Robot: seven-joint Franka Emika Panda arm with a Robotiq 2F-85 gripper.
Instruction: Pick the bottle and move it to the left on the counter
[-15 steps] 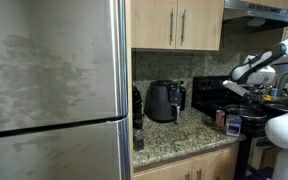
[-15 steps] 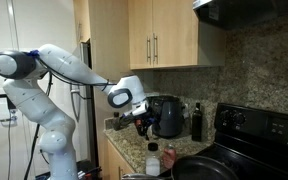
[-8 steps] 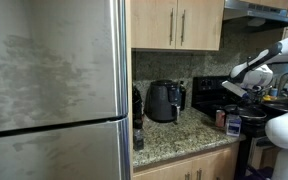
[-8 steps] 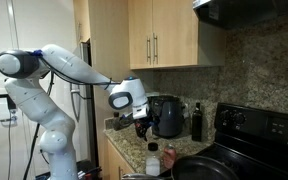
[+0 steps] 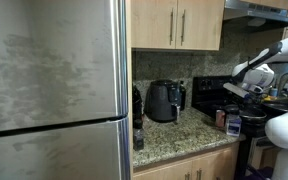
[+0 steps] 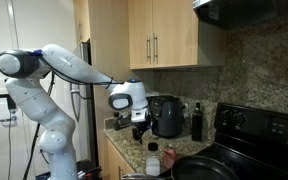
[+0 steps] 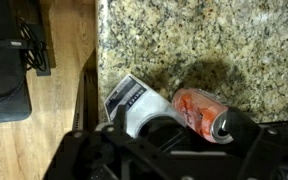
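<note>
Closest in the wrist view, the gripper (image 7: 162, 150) is only a dark mass along the bottom of the picture, and I cannot tell whether its jaws are apart or together. It holds nothing. Just beyond it the white bottle (image 7: 132, 100) with the blue marking stands by the front edge of the granite counter (image 7: 214, 40), at the stove end. The reddish-pink can (image 7: 199, 112) is right beside it, touching or nearly so. In an exterior view the gripper hangs above that pair, clear of both. This looks like the approach, with the grasp not yet made. The next move probably calls for centring on the bottle alone, coming straight down without nudging the can, then closing and lifting. Farther back, the black air fryer (image 5: 164, 101) stands near the wall edge. The bare granite in front of it seems the likely place to set the bottle.
</note>
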